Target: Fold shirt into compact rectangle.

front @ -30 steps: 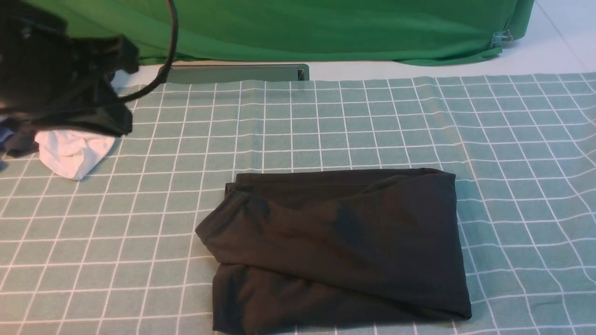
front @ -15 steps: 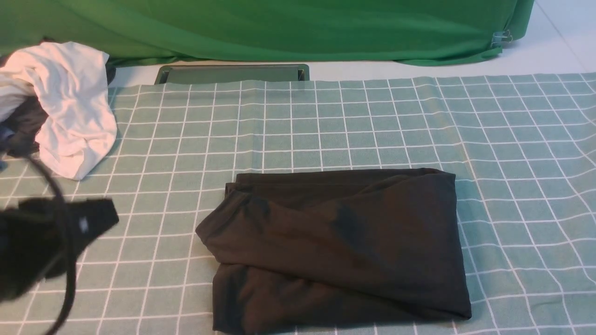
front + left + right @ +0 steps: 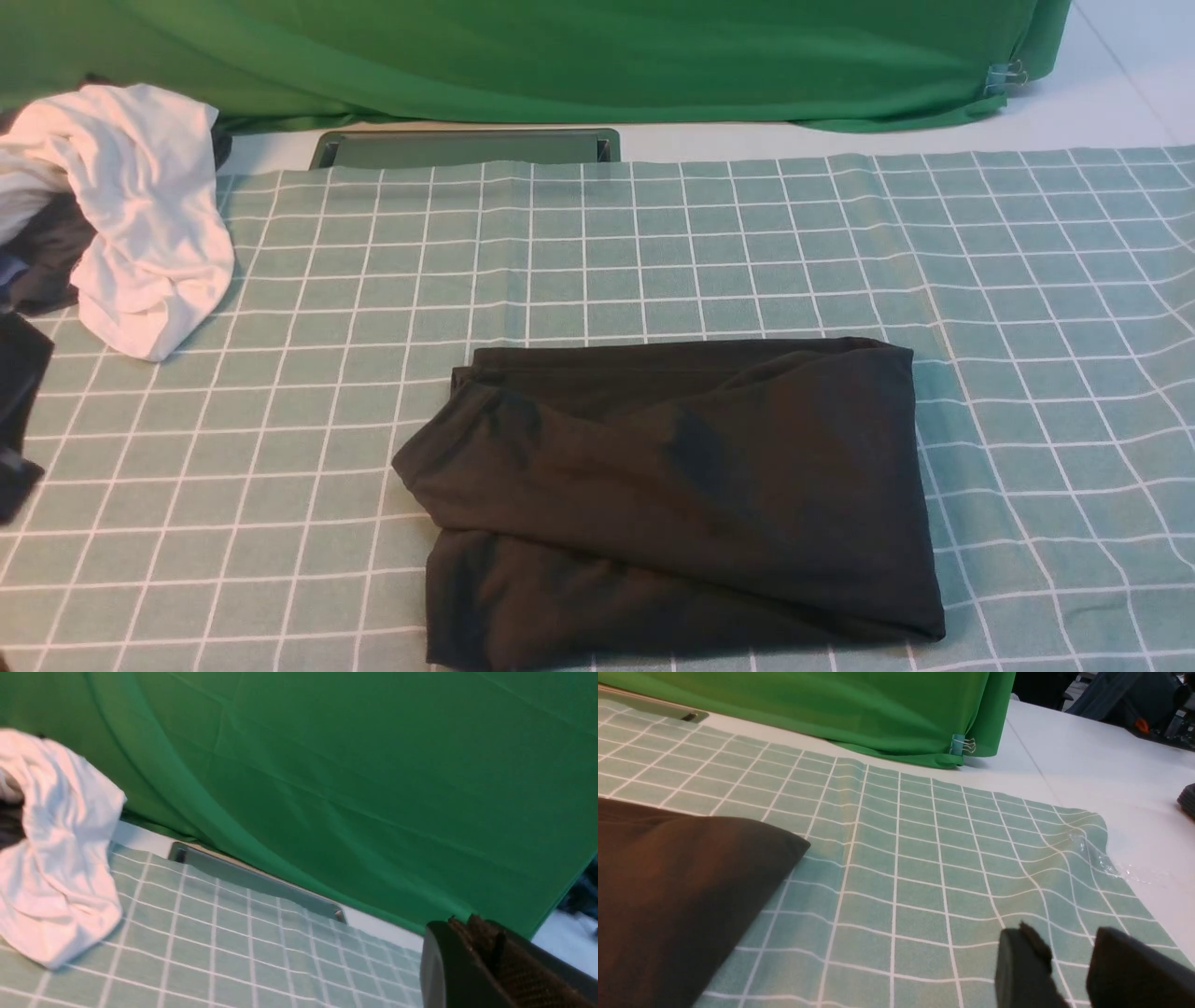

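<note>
Black soft knit shirt [image 3: 672, 504], folded into a rough rectangle, lies on the green-and-white checked tablecloth [image 3: 653, 252] in the lower centre of the front view, with nothing touching it. Left jaws [image 3: 486, 961] are closed and hold nothing, seen near the crumpled white garment [image 3: 140, 224] at the upper left, well apart from the shirt. Right jaws [image 3: 1069, 970] stand partly open and empty over bare cloth, the shirt's corner well off to their side.

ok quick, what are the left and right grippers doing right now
Left gripper: closed, holding nothing that shows.
Right gripper: jaws parted, empty, above the green checked tablecloth.
</note>
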